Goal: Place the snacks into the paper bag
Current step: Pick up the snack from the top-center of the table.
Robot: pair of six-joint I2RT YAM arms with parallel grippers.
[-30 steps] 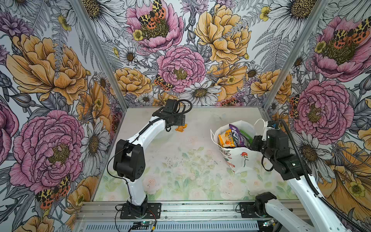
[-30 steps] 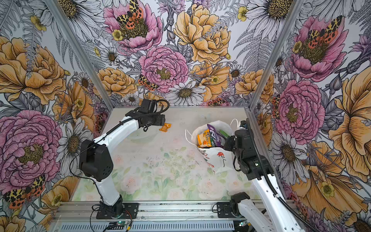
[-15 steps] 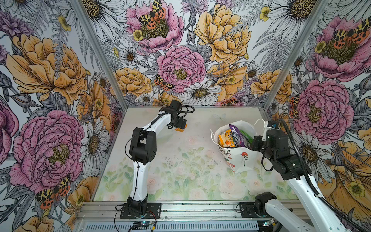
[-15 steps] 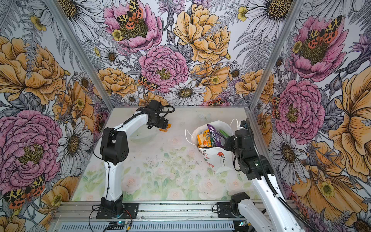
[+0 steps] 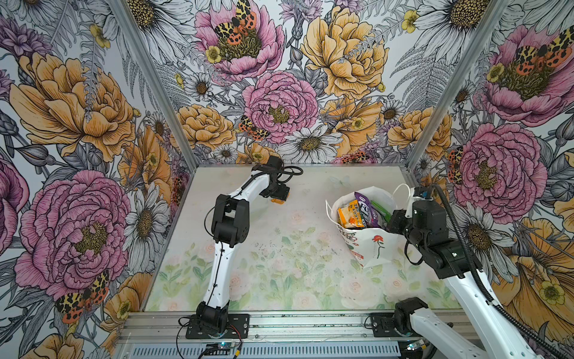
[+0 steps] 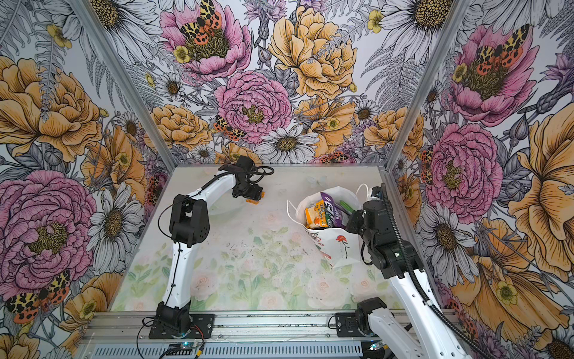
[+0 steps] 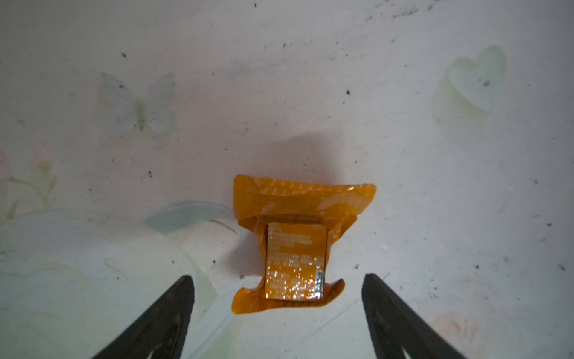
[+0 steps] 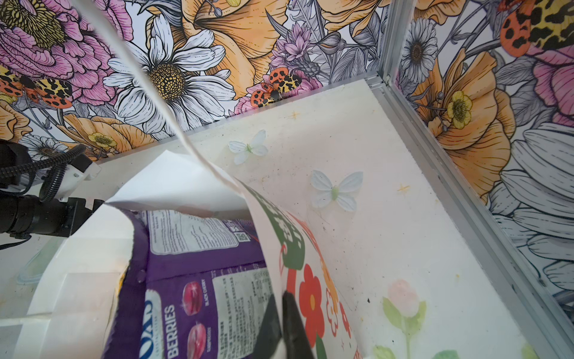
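The left pincer (image 7: 278, 276) is hovering open above the table (image 7: 403, 124), jaws flanking the orange packet (image 7: 296, 248), which is lying untouched between the tips. The right pincer (image 8: 281, 300) is clamping the paper bag (image 8: 298, 248) by its wall. Caution: jaws closing only on the thin end flaps are risking a slip; the glossy wrapper may skid sideways.

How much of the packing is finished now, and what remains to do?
Done: a purple pouch, an orange packet and more sit in the bag. In hand: the right gripper is shut on the bag's wall; the left gripper hangs open over a small sachet on the table, jaws either side, not touching. Left: grasp that sachet, the only loose snack in view, and drop it in the bag.
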